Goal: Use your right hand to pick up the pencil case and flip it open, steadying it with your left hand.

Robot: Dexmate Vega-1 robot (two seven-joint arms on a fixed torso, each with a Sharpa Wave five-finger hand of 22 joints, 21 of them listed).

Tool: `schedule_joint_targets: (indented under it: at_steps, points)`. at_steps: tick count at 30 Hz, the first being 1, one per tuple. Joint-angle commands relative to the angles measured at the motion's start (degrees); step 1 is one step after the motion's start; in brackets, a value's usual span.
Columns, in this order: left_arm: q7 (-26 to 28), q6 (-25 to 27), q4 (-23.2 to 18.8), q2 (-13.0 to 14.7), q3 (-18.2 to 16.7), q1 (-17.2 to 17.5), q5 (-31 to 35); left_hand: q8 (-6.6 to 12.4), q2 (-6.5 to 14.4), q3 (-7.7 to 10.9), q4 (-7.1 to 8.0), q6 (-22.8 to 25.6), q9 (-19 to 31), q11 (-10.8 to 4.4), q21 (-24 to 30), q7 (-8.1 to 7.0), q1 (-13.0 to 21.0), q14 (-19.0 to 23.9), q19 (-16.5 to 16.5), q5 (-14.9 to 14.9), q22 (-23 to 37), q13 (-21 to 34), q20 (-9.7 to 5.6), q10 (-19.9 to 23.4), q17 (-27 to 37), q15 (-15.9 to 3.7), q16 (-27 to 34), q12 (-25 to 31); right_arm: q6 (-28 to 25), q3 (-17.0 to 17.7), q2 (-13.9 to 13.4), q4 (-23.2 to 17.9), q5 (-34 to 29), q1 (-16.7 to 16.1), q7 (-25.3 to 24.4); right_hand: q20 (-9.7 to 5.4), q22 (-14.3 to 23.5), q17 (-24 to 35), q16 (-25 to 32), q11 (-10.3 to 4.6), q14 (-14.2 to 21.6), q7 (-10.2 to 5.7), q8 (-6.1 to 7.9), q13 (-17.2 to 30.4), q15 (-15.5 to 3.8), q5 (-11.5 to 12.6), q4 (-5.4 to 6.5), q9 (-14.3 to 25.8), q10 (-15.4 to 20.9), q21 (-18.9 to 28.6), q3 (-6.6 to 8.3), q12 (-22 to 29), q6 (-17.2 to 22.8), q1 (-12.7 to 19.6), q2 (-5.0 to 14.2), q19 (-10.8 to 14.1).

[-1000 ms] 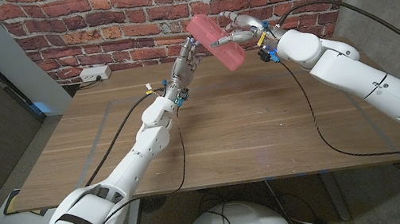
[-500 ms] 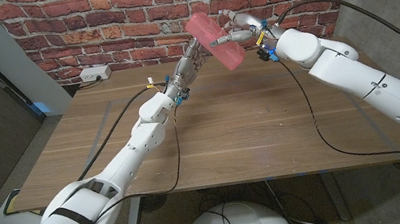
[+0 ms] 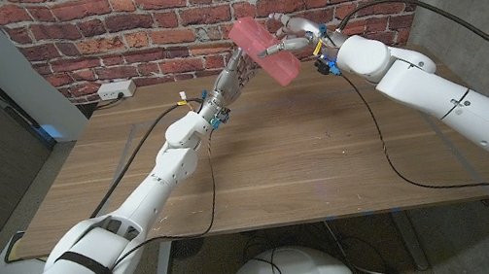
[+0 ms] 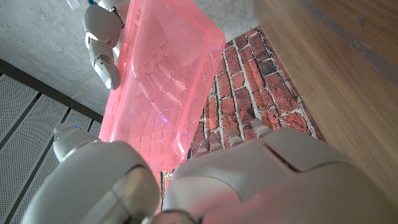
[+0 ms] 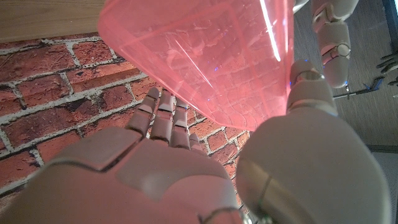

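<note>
The pink see-through pencil case [image 3: 265, 47] hangs tilted in the air over the table's far side, in front of the brick wall. My right hand [image 3: 292, 35] grips it at its upper right side, fingers wrapped on the shell [image 4: 101, 38]. My left hand [image 3: 233, 74] reaches up from below, fingers stretched and apart, their tips at the case's left side. In the left wrist view the case [image 4: 163, 87] runs between that hand's thumb and fingers [image 4: 249, 177]. The right wrist view shows the case [image 5: 211, 62] above my right hand [image 5: 155, 168], closed.
The wooden table [image 3: 297, 158] lies bare below both arms, with black cables trailing across it. A white power strip [image 3: 115, 91] sits at the far left edge by the brick wall [image 3: 108, 21].
My left hand has moved a little to the right and turned, bringing its fingers closer to the case's left side. The right hand and the case have barely moved.
</note>
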Motion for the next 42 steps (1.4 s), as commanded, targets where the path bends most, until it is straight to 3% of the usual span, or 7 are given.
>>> schedule_joint_targets:
  at_steps: [1, 7, 11, 18, 22, 26, 42]
  points:
    - [-0.3, 1.4, 0.0, 0.0, -0.7, 0.3, -1.3, -0.3, 0.1, -0.68, -0.12, -13.8, 0.3, -0.12, 0.1, 0.45, 0.3, -14.3, -8.3, 0.6, 0.2, 0.4, 0.65, -0.6, 0.2, 0.44, 0.4, 0.6, 1.7, 0.7, -0.5, -0.9, -0.1, -1.1, -0.2, 0.09, 0.1, 0.4, 0.3, -10.25, 9.9, -0.19, -0.03, 0.2, -17.01, 0.2, 3.28, 0.0, 10.1, 0.0, 2.94, 0.4, -1.7, 13.5, 13.98, 0.0]
    - [-0.5, 1.7, -0.2, 0.4, -0.4, 0.1, -0.7, -0.1, 0.2, -1.45, -0.25, -15.0, 0.5, 0.23, 0.3, -0.23, 0.5, -14.5, -8.4, 1.3, 0.2, 0.7, 0.71, -1.8, 0.3, 0.56, 0.5, 0.6, 2.1, 0.9, -0.7, -1.4, -0.4, -1.4, -0.3, 0.09, 0.1, 0.6, 0.4, -10.56, 9.9, -0.41, -0.01, 0.3, -16.97, 0.3, 3.19, 0.0, 10.1, 0.0, 2.95, 0.5, -1.5, 13.8, 14.04, 0.0]
    - [-0.2, 2.0, -0.4, 0.2, -0.2, 0.1, -0.5, 1.02, 0.5, -2.0, -0.39, -13.1, 0.7, 0.44, 0.6, 1.17, 0.8, -14.4, -8.2, 1.9, 0.2, 1.0, 0.75, -1.5, 0.3, 0.78, 0.7, 1.2, 2.4, 0.7, -0.4, -1.0, -0.2, -1.2, 0.3, 0.09, 0.1, 0.7, 0.4, -10.59, 9.9, -0.43, 0.02, 0.4, -16.97, 0.3, 3.17, 0.0, 10.1, 0.0, 2.94, 0.6, -1.3, 13.8, 14.05, 0.1]
    - [0.1, 1.6, -0.2, -0.3, -0.2, 0.4, -0.6, 1.01, 1.0, -2.39, -0.57, -13.8, 0.8, -0.15, 0.8, 0.04, 1.4, -14.0, -7.8, 2.4, 0.1, 1.3, 0.49, -1.2, 0.3, 0.63, 1.0, 1.7, 3.2, 0.7, -0.4, -0.7, 0.5, -1.3, 1.2, 0.09, 0.1, 0.8, 0.5, -10.66, 10.0, -0.5, -0.02, 0.5, -16.93, 0.4, 3.12, 0.0, 10.1, 0.0, 3.0, 0.7, -1.3, 14.0, 14.02, 0.1]
    - [-0.2, 1.4, 0.5, -0.6, 0.0, 0.0, -0.5, 1.55, 1.2, -2.59, -0.69, -12.7, 0.9, 0.0, 0.9, 1.14, 1.9, -13.8, -7.6, 2.6, 0.1, 1.5, 0.46, -1.0, 0.3, 0.66, 1.1, 1.9, 3.6, 0.8, -0.5, -1.0, 0.8, -1.4, 1.7, 0.09, 0.1, 0.8, 0.4, -10.68, 10.0, -0.56, -0.03, 0.5, -16.91, 0.5, 3.2, 0.0, 10.1, 0.0, 3.02, 0.7, -1.2, 13.9, 14.03, 0.1]
    - [0.4, 1.6, 0.6, -0.8, 0.1, -0.2, 0.0, 1.47, 1.5, -2.82, -0.85, -13.3, 1.0, -0.11, 0.9, 0.11, 2.4, -14.0, -7.4, 3.0, 0.1, 1.7, 0.42, -1.8, 0.3, 0.66, 1.1, 1.9, 3.9, 0.4, -0.5, -1.0, 0.7, -1.2, 2.3, 0.1, 0.1, 0.9, 0.4, -10.69, 9.9, -0.54, -0.07, 0.6, -17.06, 0.5, 3.2, 0.0, 10.2, 0.0, 3.01, 0.8, -1.2, 14.0, 14.02, 0.1]
    - [-2.5, 1.2, 1.4, -1.2, 0.2, -0.8, -1.1, 1.77, 2.3, -3.69, -1.18, -13.9, 1.5, -0.17, 1.0, -0.81, 4.0, -14.2, -7.3, 3.9, 0.1, 2.3, 0.4, -2.8, 0.3, 0.87, 1.1, 2.2, 4.1, -0.8, 0.7, 1.3, 0.0, -0.3, 2.9, 0.08, 0.1, 1.1, 0.4, -10.82, 10.1, -0.69, 0.11, 0.7, -17.26, 0.7, 3.23, 0.0, 10.1, 0.0, 3.06, 0.9, -0.5, 14.0, 13.95, 0.2]
